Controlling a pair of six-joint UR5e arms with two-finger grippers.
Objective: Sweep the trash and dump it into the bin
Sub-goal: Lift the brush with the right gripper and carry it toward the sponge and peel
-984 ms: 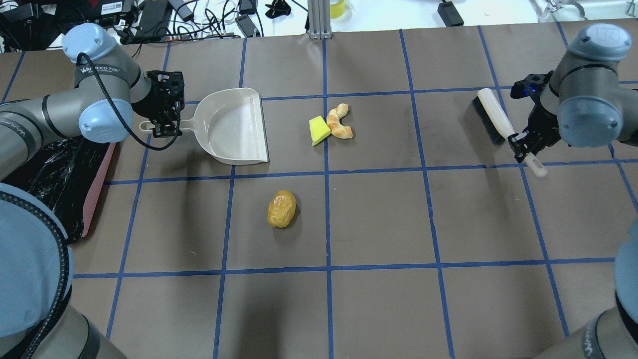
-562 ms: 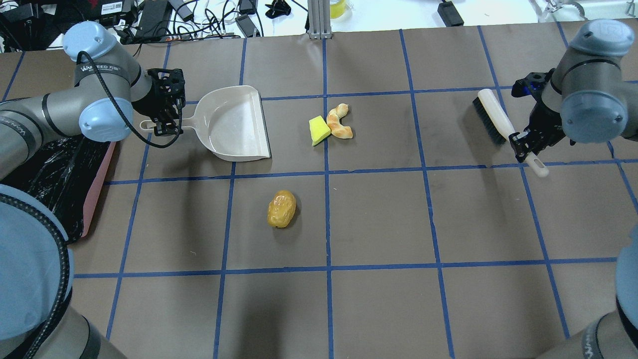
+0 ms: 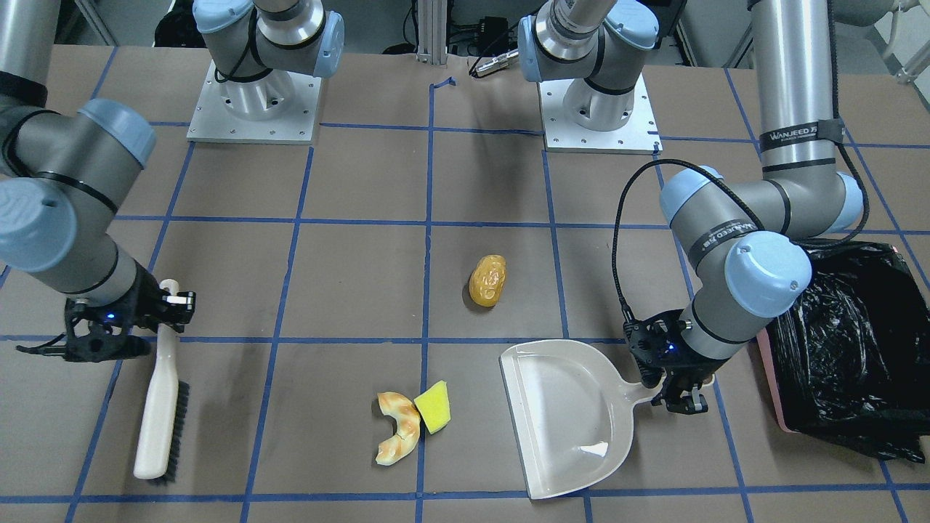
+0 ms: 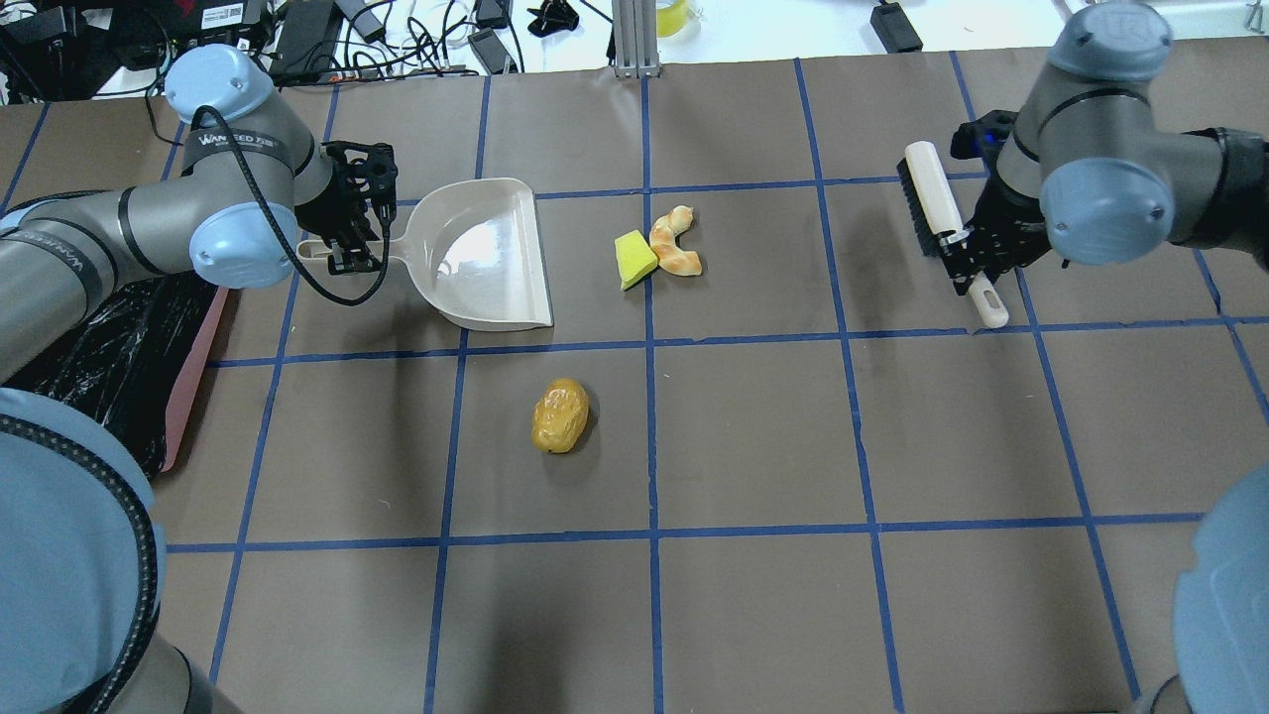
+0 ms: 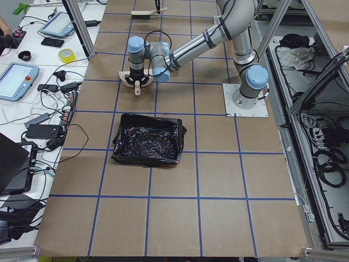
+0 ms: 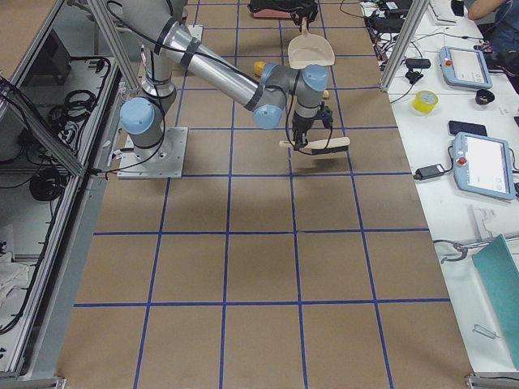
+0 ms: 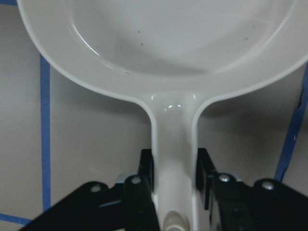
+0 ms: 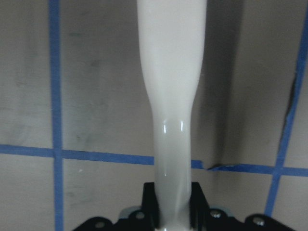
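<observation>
The golden-brown potato [image 4: 560,416] lies near the table's middle. The yellow sponge wedge [image 4: 634,258] touches the tan bread crescent [image 4: 676,242] farther back. My left gripper [image 4: 351,250] is shut on the handle of the off-white dustpan [image 4: 481,253], whose open mouth faces the sponge. The left wrist view shows its fingers [image 7: 147,168] clamping the handle. My right gripper [image 4: 967,263] is shut on the handle of a white brush [image 4: 932,203] with black bristles, right of the trash. The pink bin [image 4: 193,367] with its black bag sits at the table's left edge.
The table is brown with a blue tape grid. Cables and power supplies [image 4: 297,35] lie beyond its far edge. The two arm bases [image 3: 251,102] stand at the robot's side. The bin [image 3: 846,349] sits just left of my left forearm.
My left gripper has slid the dustpan a little to the right, toward the sponge. My right gripper has carried the brush left and farther back, and turned it more upright.
</observation>
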